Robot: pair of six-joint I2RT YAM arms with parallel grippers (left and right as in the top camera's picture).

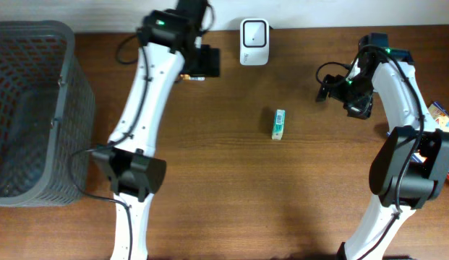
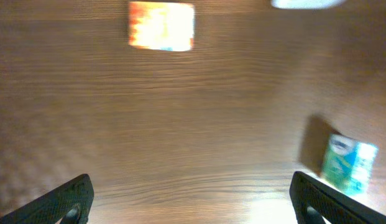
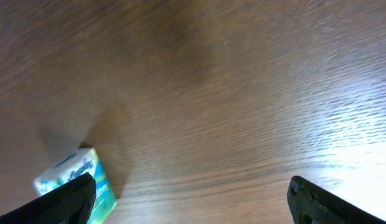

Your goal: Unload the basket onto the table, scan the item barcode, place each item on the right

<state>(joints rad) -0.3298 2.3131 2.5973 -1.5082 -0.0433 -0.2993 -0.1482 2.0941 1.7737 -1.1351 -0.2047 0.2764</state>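
Roughly at the middle of the table (image 1: 231, 180), a little toward its right edge, the small green-and-white box (image 1: 279, 123) is seen, its long side running toward the far edge; it is too small for a barcode to be made out. It is touched by neither arm. The white scanner (image 1: 254, 32) is set at the far edge, well apart from the box. The left gripper (image 2: 193, 202) is poised near that far edge, just left of the scanner. Its fingers (image 2: 71, 199) are spread wide with nothing between them. In its wrist view the box is shown at the lower right, just beside one finger, and a blurred orange-and-white packet (image 2: 161, 25) is seen beyond. The right gripper (image 3: 193, 202) is poised between the box and the right edge, nearer the far edge. Its fingers (image 3: 68, 199) are likewise parted and empty, and the box is partly hidden behind one of them. A grey mesh basket (image 1: 36, 108) is placed at the left edge, and colourful packets (image 1: 439, 114) are seen at the right edge.
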